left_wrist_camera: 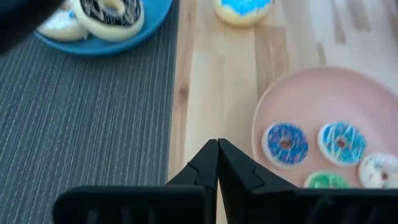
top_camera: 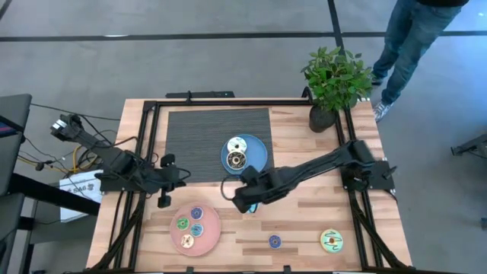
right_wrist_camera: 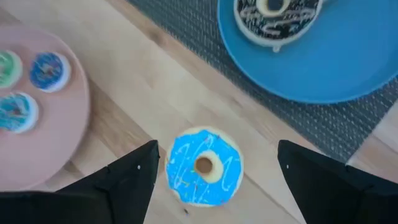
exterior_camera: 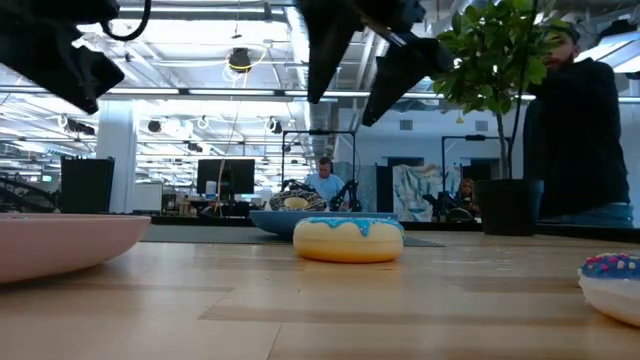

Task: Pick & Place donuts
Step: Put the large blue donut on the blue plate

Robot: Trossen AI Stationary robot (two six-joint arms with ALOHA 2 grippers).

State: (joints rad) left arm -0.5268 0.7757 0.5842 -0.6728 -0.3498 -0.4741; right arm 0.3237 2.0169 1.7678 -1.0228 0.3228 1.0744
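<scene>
A blue-iced donut (right_wrist_camera: 204, 167) lies flat on the wooden table between the blue plate (top_camera: 256, 154) and the pink plate (top_camera: 207, 240). My right gripper (right_wrist_camera: 214, 155) is open above it, one finger on either side, well clear of it in the low view (exterior_camera: 348, 238). The blue plate holds a white donut (top_camera: 237, 144) and a brown-iced donut (top_camera: 237, 160). The pink plate holds several tiny donuts (left_wrist_camera: 285, 143). My left gripper (left_wrist_camera: 217, 152) is shut and empty, over the table's left part near the mat's edge.
A small blue donut (top_camera: 275, 241) and a yellow-green donut (top_camera: 332, 240) lie on the wood near the front edge. A dark ribbed mat (top_camera: 198, 133) covers the far middle. A potted plant (top_camera: 335, 80) stands at the far right corner. A person stands beyond the table.
</scene>
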